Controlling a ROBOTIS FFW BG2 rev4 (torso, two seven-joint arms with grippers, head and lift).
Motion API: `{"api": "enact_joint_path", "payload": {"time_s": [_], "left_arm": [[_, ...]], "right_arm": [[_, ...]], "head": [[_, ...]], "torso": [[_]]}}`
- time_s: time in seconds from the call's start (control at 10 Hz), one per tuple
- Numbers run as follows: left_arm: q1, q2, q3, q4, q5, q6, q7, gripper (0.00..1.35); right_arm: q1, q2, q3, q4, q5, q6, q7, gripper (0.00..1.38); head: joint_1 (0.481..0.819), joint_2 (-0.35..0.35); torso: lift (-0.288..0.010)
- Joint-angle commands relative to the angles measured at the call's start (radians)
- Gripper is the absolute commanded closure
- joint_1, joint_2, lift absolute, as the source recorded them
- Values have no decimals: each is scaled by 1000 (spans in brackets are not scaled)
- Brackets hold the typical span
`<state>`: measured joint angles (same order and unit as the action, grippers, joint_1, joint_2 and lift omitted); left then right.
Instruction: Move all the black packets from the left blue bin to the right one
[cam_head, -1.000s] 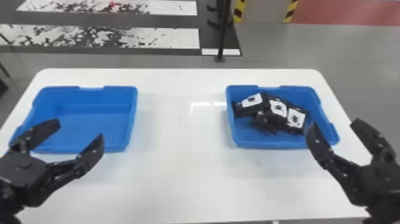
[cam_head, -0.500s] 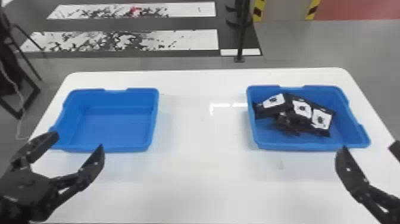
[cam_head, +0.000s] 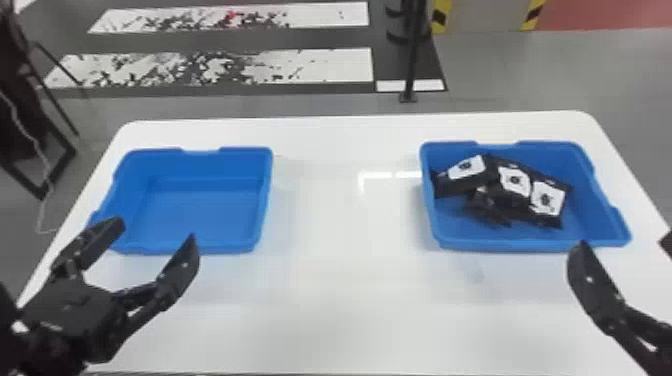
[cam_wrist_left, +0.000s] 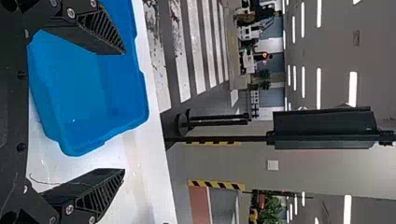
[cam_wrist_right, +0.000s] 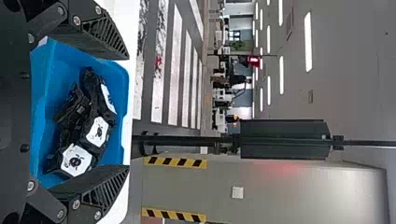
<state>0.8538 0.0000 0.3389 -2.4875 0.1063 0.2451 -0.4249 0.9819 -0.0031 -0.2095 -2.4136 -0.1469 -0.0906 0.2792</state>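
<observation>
Colleague: Where do the black packets lie?

Operator: I see them grouped inside the right blue bin. Three bear white labels, each with a dark mark, and run slantwise from the far left part of the bin toward its near right. The leftmost of these is tilted by the bin's left wall; a darker, crumpled part of the pile lies on the near side. How many packets are underneath, I cannot tell.

Colleague: And the left blue bin?

Operator: It sits upright at the left of the white bench, well apart from the right one, a broad strip of bench between the two.

Colleague: State of my left-hand tool, please?

Operator: I have the left end effector at the near left corner of the left bin, its two black fingers spread wide. My left wrist view shows the same gap, with ribbing along the fingers.

Colleague: The right?

Operator: The right end effector is by the near right corner of the right bin. In my right wrist view, the two fingers of the right end effector stand spread apart, with the packets visible beyond them.
</observation>
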Motion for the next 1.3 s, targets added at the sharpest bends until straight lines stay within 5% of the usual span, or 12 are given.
{"api": "enact_joint_path", "payload": {"time_s": [0.0,1.2], "left_arm": [[0,-3,-8,0,5,5,9,157],[5,-3,-18,-7,13,37,9,157]], "right_arm": [[-3,4,4,0,-1,0,0,214],[-3,4,14,-3,-5,-3,0,214]], "head": [[695,46],[695,40]], "torso": [[-140],[-140]]}}
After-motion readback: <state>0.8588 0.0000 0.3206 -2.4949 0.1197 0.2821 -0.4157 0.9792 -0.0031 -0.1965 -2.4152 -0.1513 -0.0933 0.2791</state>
